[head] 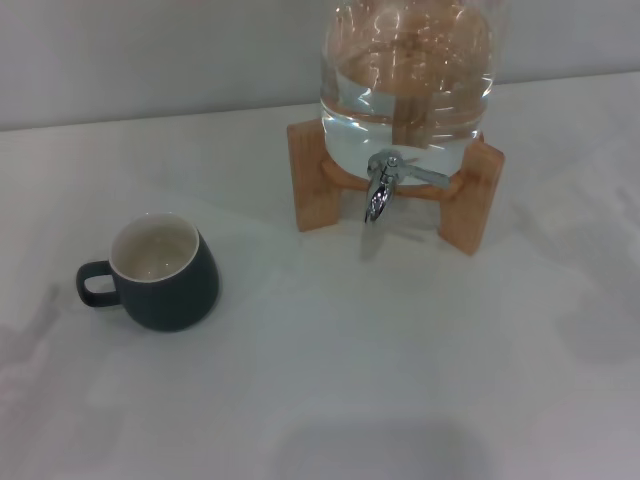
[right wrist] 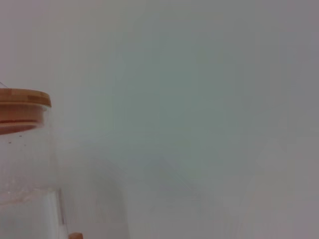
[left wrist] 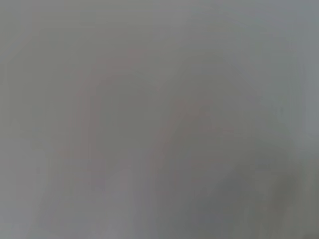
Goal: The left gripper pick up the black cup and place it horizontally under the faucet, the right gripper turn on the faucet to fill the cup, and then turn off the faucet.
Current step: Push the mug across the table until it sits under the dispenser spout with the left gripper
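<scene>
**On the table: cup and faucet untouched, no gripper in sight**

On a pale table (head: 330,390), seen from the head camera, a dark cup (head: 165,272) stands upright at the near left. Its cream inside looks empty and its handle points left. At the far right stands a large clear jar (head: 405,75), partly filled with water, on a wooden stand (head: 480,200). A chrome faucet (head: 385,185) juts from the jar's base toward the viewer, its spout pointing down over bare table. No water runs from it. The cup is well apart from the faucet, to its near left.

Neither arm appears in the head view. The left wrist view shows only a featureless grey surface. The right wrist view shows the jar's upper wall and its wooden lid (right wrist: 22,105) against a plain wall. Neither gripper can be seen, so whether the jaws are released or clenched cannot be told.

By the look of it, the task has not begun. Everything is left to do: grasping the cup, setting it under the spout, opening the faucet, filling, and closing it.
</scene>
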